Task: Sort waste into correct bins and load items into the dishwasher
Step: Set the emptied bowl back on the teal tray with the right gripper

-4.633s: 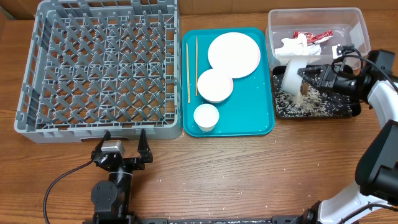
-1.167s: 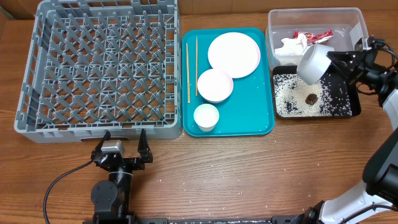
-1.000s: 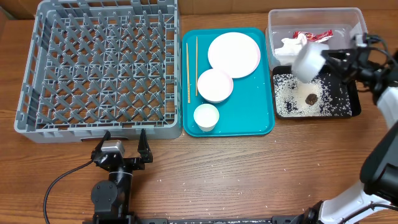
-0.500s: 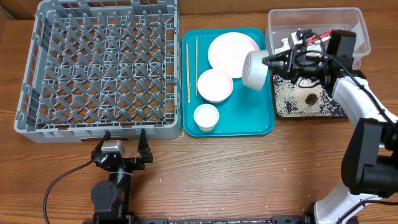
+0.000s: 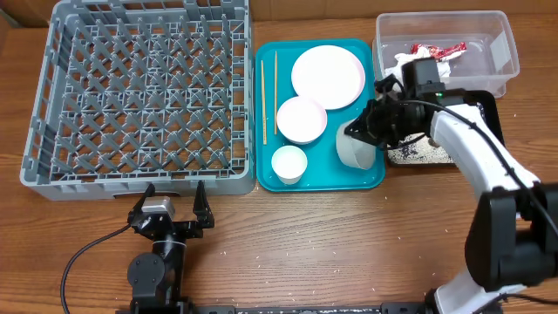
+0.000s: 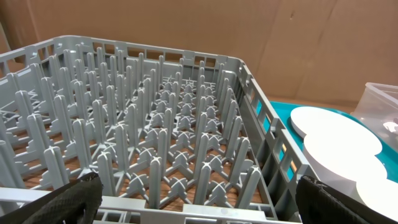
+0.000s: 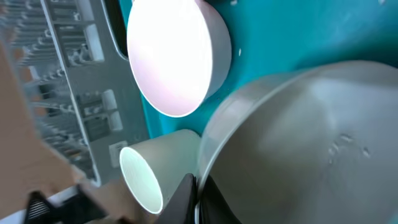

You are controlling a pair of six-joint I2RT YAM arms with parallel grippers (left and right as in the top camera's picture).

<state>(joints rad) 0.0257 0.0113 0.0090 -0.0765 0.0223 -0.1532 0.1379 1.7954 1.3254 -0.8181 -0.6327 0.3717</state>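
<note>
My right gripper is shut on the rim of a white bowl, held over the right side of the teal tray; the right wrist view shows the fingers pinching the bowl's rim. On the tray lie a plate, a second bowl, a cup and chopsticks. The grey dish rack stands at the left. My left gripper is open and empty in front of it. Rice lies in the black tray. The red wrapper and napkin lie in the clear tub.
My right arm crosses the black tray and hides the brown lump. Stray rice grains dot the wooden table in front. The left wrist view looks over the rack's pegs toward the plate.
My right gripper has carried the bowl left from above the black tray to low over the teal tray's right side. The left arm has not moved.
</note>
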